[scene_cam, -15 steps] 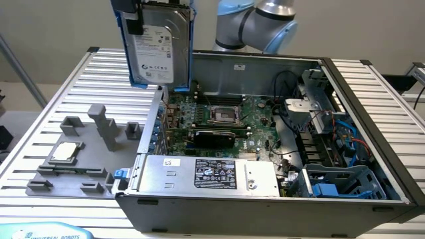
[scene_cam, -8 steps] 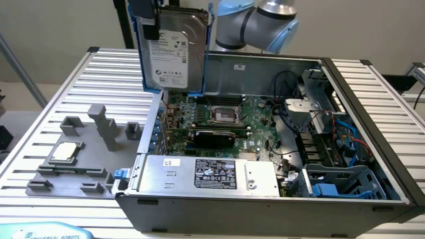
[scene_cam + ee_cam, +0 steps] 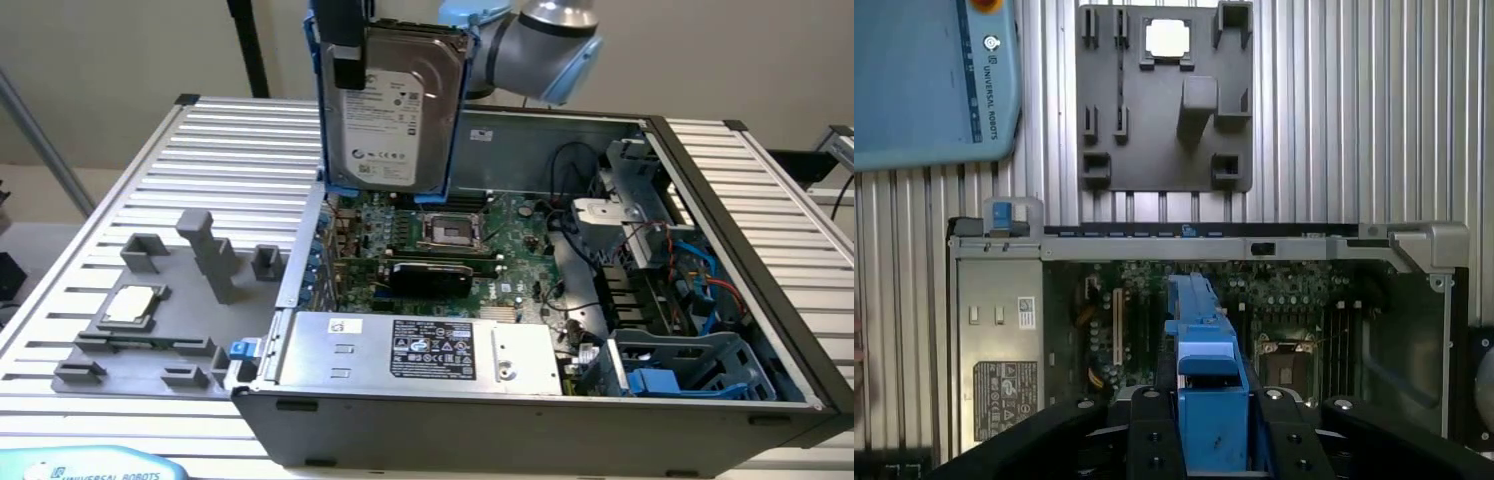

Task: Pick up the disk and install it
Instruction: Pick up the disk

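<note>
The disk [image 3: 394, 105], a silver-grey hard drive with a white label in a bright blue carrier, hangs upright above the back left part of the open computer case [image 3: 534, 415]. My gripper [image 3: 352, 62] is shut on its upper part, with one black finger lying across the labelled face. In the wrist view the blue carrier edge of the disk [image 3: 1199, 330] sticks out from between the black fingers [image 3: 1149, 435] of the gripper [image 3: 1209, 435], over the motherboard [image 3: 1294, 300].
Inside the case lie the motherboard [image 3: 441, 235] with a CPU socket [image 3: 450, 232], a grey power supply [image 3: 414, 350] and a blue drive bay [image 3: 681, 370]. Beside the case, a grey fixture [image 3: 174, 300] holds a small processor chip [image 3: 134, 303]. A teach pendant [image 3: 929, 80] lies nearby.
</note>
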`<state>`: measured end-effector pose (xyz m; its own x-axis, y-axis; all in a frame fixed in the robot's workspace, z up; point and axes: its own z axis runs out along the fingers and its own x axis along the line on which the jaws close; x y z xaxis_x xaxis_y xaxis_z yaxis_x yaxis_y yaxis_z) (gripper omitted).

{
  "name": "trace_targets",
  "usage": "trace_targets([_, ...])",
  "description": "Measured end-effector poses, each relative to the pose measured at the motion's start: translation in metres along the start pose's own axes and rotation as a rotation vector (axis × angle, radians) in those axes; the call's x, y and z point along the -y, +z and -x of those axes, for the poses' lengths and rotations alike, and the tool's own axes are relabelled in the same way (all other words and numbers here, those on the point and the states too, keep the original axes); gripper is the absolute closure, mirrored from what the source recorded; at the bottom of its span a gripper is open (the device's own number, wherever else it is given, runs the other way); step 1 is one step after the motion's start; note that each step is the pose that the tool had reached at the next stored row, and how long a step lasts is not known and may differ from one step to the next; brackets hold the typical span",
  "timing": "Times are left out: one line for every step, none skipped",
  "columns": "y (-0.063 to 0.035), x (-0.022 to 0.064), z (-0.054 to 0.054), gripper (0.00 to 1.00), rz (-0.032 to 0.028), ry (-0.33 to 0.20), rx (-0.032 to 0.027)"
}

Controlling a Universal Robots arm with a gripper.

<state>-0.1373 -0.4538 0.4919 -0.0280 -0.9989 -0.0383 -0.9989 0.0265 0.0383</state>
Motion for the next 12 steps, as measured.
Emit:
trace_targets([-0.0002, 0.0040, -0.001, 0.67, -0.0003, 0.000, 0.0003])
trace_targets([-0.0004, 0.0082, -0.002, 0.67, -0.0006, 0.000, 0.0008])
trace_targets([-0.0005, 0.0129, -0.003, 0.67, -0.0010, 0.000, 0.0014])
trace_targets([-0.0007, 0.0172, -0.003, 0.67, -0.0013, 0.000, 0.0019])
trace_targets([-0.0009, 0.0216, -0.004, 0.67, -0.0015, 0.000, 0.0023])
trace_targets([-0.0011, 0.0259, -0.005, 0.67, -0.0018, 0.000, 0.0029])
trace_targets([-0.0012, 0.0303, -0.006, 0.67, -0.0021, 0.000, 0.0035])
trace_targets([-0.0015, 0.0349, -0.007, 0.67, -0.0021, 0.000, 0.0036])
trace_targets([-0.0018, 0.0394, -0.008, 0.67, -0.0021, 0.000, 0.0039])
trace_targets([-0.0020, 0.0442, -0.009, 0.67, -0.0022, 0.000, 0.0043])
trace_targets([-0.0022, 0.0489, -0.010, 0.67, -0.0022, 0.000, 0.0047])
trace_targets([-0.0023, 0.0534, -0.012, 0.67, -0.0023, 0.000, 0.0051])
